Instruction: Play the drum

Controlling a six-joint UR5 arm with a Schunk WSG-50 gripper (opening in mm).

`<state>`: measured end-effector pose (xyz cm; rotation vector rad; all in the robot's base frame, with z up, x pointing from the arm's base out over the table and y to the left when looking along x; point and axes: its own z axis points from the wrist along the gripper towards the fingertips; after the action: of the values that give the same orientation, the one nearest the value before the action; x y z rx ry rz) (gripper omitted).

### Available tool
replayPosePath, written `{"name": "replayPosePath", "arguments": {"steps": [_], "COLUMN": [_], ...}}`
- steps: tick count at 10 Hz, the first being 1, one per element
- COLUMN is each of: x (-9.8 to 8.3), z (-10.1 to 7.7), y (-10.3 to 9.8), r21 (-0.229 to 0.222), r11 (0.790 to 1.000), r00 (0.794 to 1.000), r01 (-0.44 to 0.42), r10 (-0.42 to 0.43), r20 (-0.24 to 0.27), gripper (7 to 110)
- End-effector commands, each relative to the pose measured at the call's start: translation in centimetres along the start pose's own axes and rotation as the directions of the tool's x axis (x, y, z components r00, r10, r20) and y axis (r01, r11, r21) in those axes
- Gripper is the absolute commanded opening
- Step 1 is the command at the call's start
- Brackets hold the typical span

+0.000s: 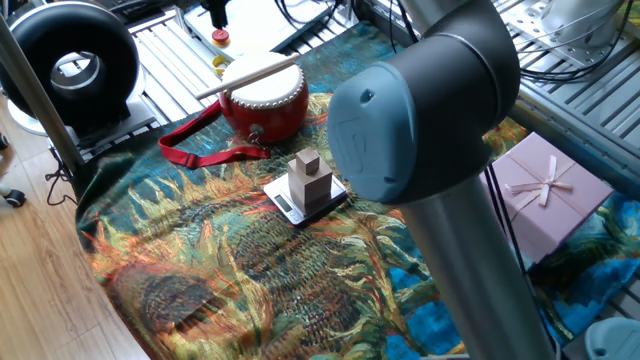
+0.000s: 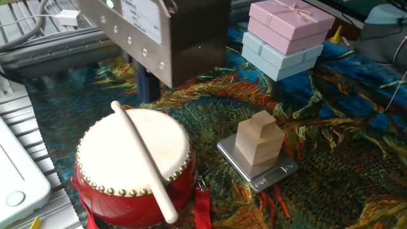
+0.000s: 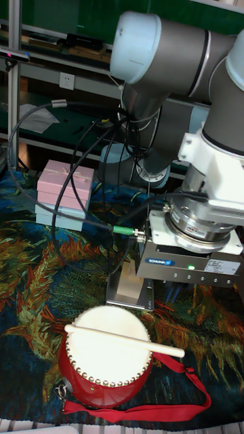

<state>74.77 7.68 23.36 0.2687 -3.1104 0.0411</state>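
Note:
The drum [image 1: 265,102] has a glossy red body and a cream skin, with its red strap [image 1: 200,150] trailing over the patterned cloth. A pale wooden stick [image 1: 247,75] lies loose across the skin, also seen as the stick [image 2: 143,162] and the stick [image 3: 125,340]. My gripper [image 2: 145,95] hangs just behind the drum [image 2: 133,165], apart from it. Its dark fingers point down and are nearly closed, with nothing between them. In the tall fixed view the gripper [image 3: 177,298] sits above and right of the drum [image 3: 105,356]. Much of the fingers is hidden by the gripper's metal body.
A wooden block stack [image 2: 259,141] stands on a small silver scale [image 2: 280,173] right of the drum. Pink and blue gift boxes [image 2: 286,32] are stacked behind. A black round fan [image 1: 72,65] stands at the left. My arm [image 1: 430,170] blocks much of one fixed view.

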Motion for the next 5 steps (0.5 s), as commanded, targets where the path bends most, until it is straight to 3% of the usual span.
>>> {"name": "replayPosePath", "arguments": {"steps": [1, 3, 5], "x": [-1.4, -2.0, -2.3], "z": [0.3, 0.5, 0.9], "y": [-0.5, 1.0, 1.2], "r21": [0.042, -0.018, -0.036], "r11": [0.969, 0.976, 0.967], "r00": [0.969, 0.974, 0.965], "r01": [0.242, 0.216, 0.253], "r10": [-0.244, -0.215, -0.250], "r20": [0.036, 0.071, 0.074], "gripper": [7, 7, 7]}}
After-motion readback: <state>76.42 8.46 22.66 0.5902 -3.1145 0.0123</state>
